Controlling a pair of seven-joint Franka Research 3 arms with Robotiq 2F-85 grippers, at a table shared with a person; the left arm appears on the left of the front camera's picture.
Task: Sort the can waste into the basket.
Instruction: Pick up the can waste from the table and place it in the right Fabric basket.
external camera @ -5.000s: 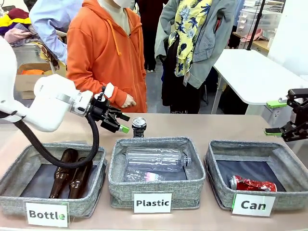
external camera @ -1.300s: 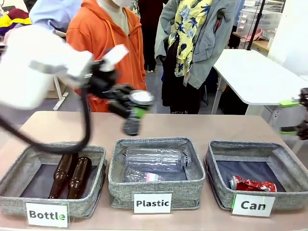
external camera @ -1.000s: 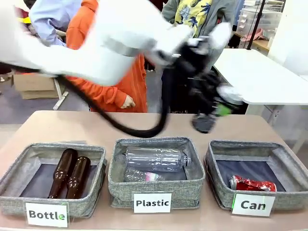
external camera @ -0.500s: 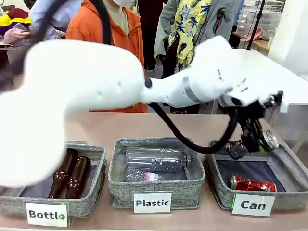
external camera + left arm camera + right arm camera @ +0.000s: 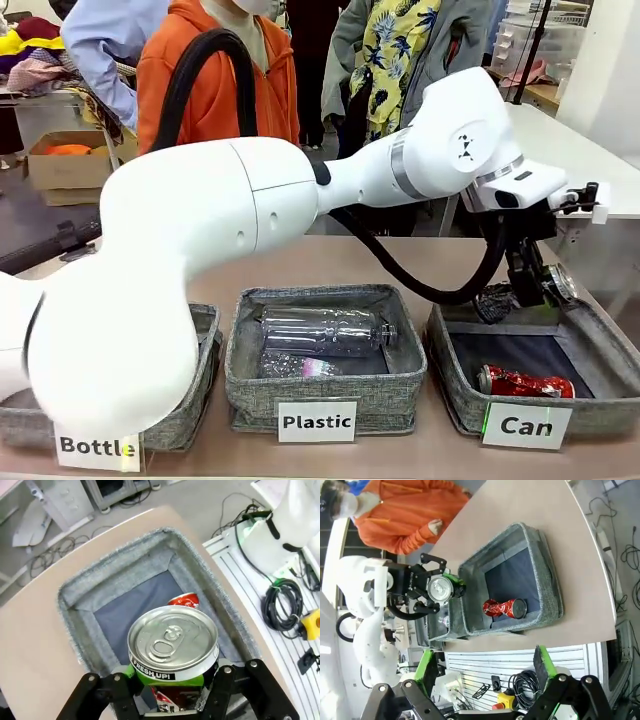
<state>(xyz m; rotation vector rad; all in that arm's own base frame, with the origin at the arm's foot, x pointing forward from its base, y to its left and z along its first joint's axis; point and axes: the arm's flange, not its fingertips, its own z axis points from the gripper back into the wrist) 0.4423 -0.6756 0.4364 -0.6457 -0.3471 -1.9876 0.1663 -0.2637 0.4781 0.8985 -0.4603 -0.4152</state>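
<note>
Your left gripper [image 5: 172,690] is clamped on the black can [image 5: 173,647], silver top up, held above the back edge of the basket [image 5: 90,580]. The left wrist view gives you the ring-pull lid and print; the front view shows the "Can" label [image 5: 526,427]. The crushed red can [image 5: 525,382] lies on the dark floor (grey woven fabric walls). Your right gripper [image 5: 485,672] stands spread wide, holding nothing.
</note>
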